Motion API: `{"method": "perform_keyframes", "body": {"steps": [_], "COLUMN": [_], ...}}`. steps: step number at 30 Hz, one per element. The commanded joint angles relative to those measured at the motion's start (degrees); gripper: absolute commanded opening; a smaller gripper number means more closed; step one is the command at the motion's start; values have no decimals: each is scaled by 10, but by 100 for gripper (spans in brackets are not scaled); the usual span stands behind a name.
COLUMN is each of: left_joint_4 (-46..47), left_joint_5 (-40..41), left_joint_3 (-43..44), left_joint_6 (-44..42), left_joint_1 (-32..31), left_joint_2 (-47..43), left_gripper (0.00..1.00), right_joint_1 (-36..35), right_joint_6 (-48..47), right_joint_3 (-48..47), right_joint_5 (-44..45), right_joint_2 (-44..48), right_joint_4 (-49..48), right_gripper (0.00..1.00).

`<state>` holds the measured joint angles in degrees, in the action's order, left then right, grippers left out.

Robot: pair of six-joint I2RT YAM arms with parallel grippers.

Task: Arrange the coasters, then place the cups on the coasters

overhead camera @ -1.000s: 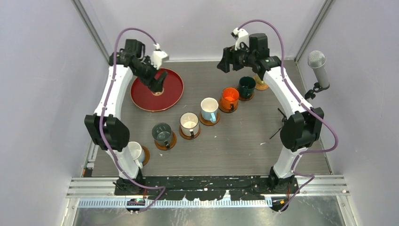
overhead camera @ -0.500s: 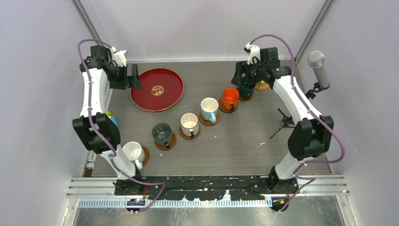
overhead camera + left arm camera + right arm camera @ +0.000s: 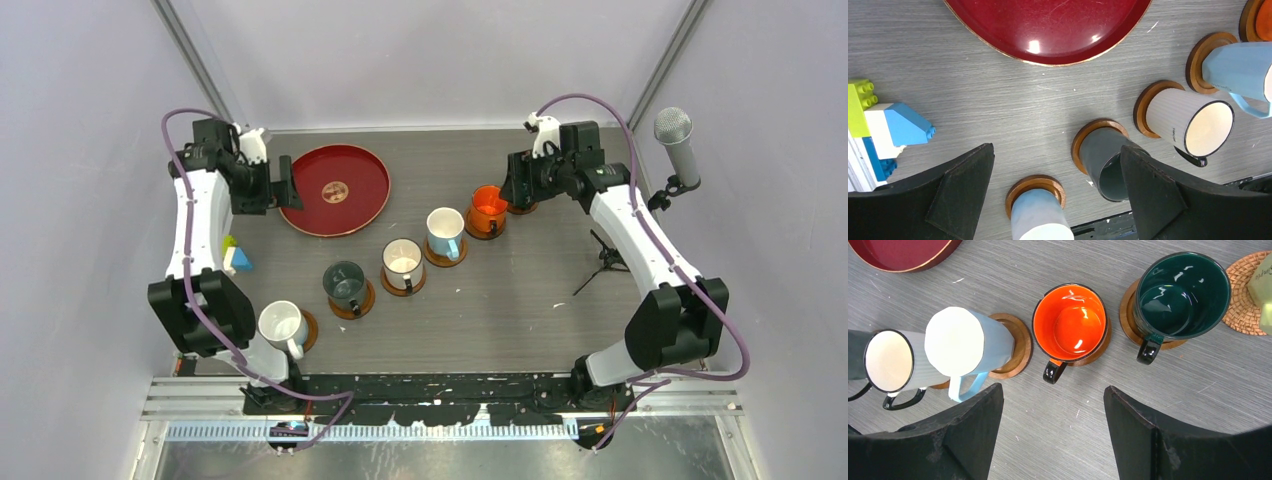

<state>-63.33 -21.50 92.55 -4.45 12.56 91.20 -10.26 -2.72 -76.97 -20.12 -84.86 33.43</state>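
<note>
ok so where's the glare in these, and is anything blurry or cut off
Left wrist: two glare spots on the red tray, and the white mug at the bottom edge looks soft. Right wrist: highlights inside the orange mug and dark teal mug; the pale yellow mug is cropped at the edge. Top external: even light, no strong glare.

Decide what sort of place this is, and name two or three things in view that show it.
Probably a robotics lab test cell, not a kitchen: a left arm and a right arm are bolted at the near edge of the table, plain walls box it in, and a mounted microphone stands by.
</note>
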Motion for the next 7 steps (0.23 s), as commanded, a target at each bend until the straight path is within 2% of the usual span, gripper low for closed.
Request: {"method": "perform_keyframes", "body": {"steps": [1, 7], "left_joint_4": [26, 26], "left_joint_5": [8, 18], "left_joint_3": [-5, 12], "left_joint_6": [33, 40], "left_joint_1": [1, 1], "left_joint_2": [-19, -22], "left_gripper": [100, 100], "right_joint_1": [0, 2], "right_joint_6": [-11, -14], "right_joint_3": [-7, -12], "right_joint_5": [9, 12], "right_joint_2": [26, 26], "right_joint_4": [-14, -19], "right_gripper": [78, 78]}}
